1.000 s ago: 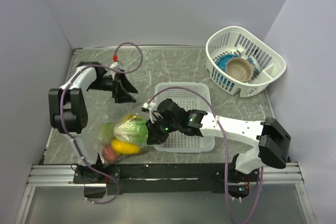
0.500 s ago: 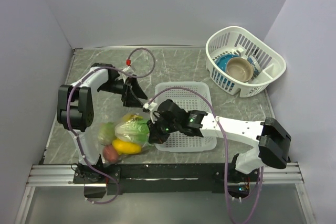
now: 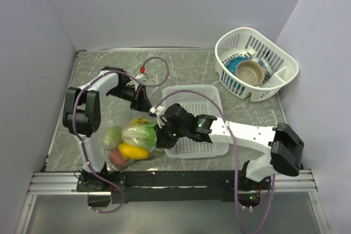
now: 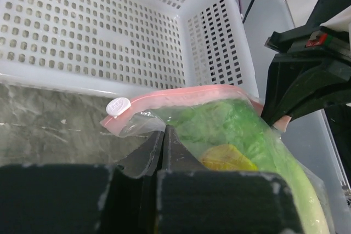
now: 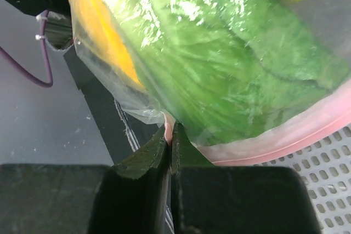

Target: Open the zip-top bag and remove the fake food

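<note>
We are at the opening step: the zip-top bag (image 3: 130, 138) lies sealed on the surface (image 3: 181, 67), just left of the perforated tray (image 3: 192, 94), with the fake food (image 3: 140, 133) all inside it. The right pincer (image 5: 170, 135) is clamped on the bag's pink-edged corner beside the tray. The left pincer (image 4: 164, 132) has its jaws together on the clear film just under the zip strip (image 4: 192, 92), near the white slider tab (image 4: 118, 106). We judge that it pinches the film, though the layer between the tips is hard to see. The strip reads as closed along its full visible length. The next move calls for the two grips to pull apart across the strip, or for the slider tab to be drawn along it while the right grip anchors the bag. We advise slow tension, since the thin film may slip free.
</note>
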`<state>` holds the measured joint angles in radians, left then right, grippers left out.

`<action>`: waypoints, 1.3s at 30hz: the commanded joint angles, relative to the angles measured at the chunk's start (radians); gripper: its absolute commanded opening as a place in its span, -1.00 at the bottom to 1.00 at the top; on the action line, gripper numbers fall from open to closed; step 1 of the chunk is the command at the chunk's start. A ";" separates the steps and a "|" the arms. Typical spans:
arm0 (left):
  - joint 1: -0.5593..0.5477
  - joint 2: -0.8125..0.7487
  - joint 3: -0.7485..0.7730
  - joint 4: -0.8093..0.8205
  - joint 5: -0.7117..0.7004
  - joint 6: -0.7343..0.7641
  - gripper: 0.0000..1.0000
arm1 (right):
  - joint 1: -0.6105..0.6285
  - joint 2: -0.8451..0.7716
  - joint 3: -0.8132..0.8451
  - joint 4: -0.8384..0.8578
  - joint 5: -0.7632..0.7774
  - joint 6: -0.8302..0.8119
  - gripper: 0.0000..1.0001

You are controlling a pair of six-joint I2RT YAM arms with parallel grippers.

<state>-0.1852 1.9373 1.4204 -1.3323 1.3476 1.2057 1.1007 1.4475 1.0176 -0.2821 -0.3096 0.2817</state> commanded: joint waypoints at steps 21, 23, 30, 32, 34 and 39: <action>0.208 -0.533 0.152 -0.045 -0.116 -0.159 -0.99 | -0.019 -0.211 0.182 0.176 0.331 -0.156 0.81; 0.208 -0.557 0.138 -0.045 -0.119 -0.163 -0.99 | -0.036 -0.223 0.190 0.219 0.278 -0.214 0.83; 0.208 -0.623 0.107 -0.044 -0.125 -0.193 -0.99 | -0.196 -0.148 0.219 0.375 -0.075 -0.122 0.72; 0.208 -0.633 0.106 -0.045 -0.122 -0.195 -0.99 | -0.213 -0.121 0.219 0.405 -0.124 -0.073 0.63; 0.208 -0.646 0.103 -0.044 -0.113 -0.196 -0.99 | -0.220 -0.078 0.222 0.451 -0.176 -0.038 0.58; 0.201 -0.667 0.089 -0.044 -0.091 -0.198 -0.99 | -0.257 0.020 0.245 0.595 -0.273 0.115 0.37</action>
<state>0.0235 1.3205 1.5093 -1.3563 1.1801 1.0214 0.8715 1.4120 1.2068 0.1471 -0.4458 0.2642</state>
